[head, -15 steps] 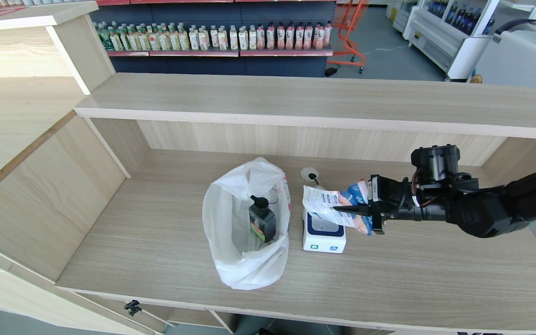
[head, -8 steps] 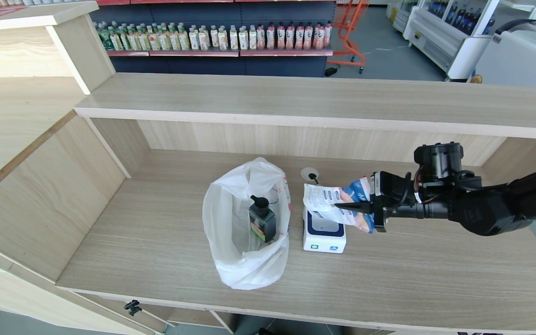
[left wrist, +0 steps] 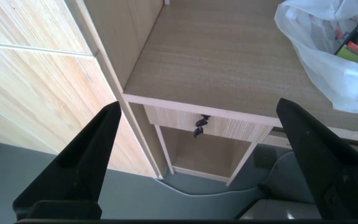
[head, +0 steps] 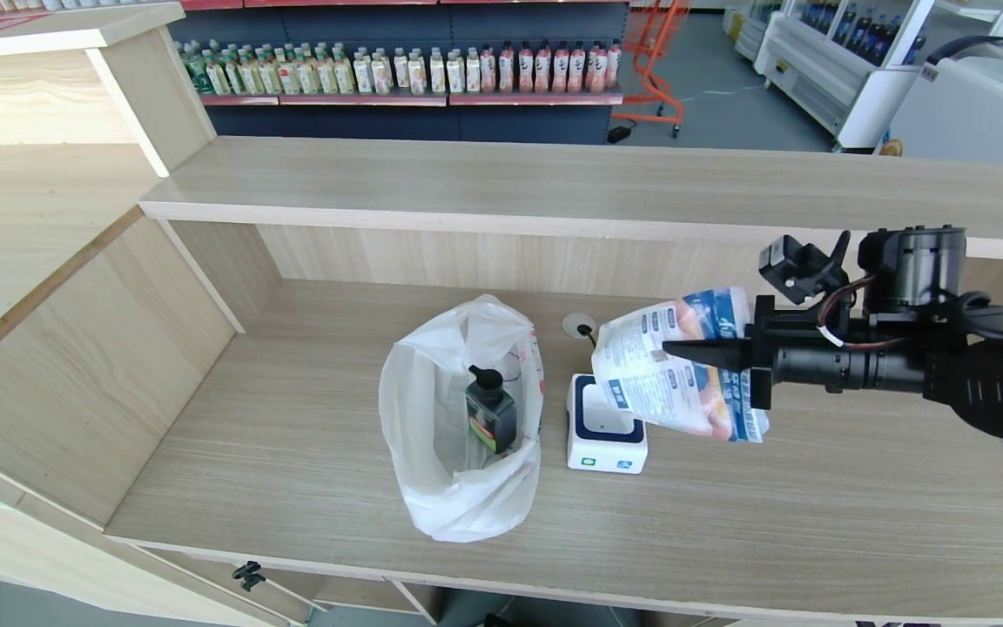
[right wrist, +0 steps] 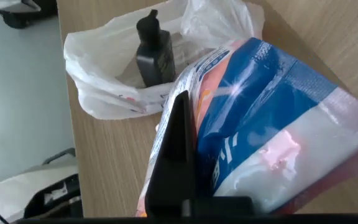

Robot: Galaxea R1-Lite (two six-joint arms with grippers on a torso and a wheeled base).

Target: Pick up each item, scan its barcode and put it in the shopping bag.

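The blue-and-white packet [head: 684,366] hangs above the scanner [head: 606,431] on the bench [head: 771,514], pinched in the right gripper [head: 671,350], the shopping bag [head: 432,453] with its pump bottle [head: 490,414] just left of the scanner, while the left gripper [left wrist: 199,106] gapes wide, holding nothing.

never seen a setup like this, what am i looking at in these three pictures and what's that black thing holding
It's a two-armed robot at a shop counter. The wide picture comes from a camera on its head, looking down; the other two come from cameras on its wrists. On the counter stand a white shopping bag with a dark pump bottle inside, and beside it a small white scanner. The black thing is the right arm's tool, shut on a blue and white packet held in the air by the scanner. The left tool is open and empty, out in front of the counter.
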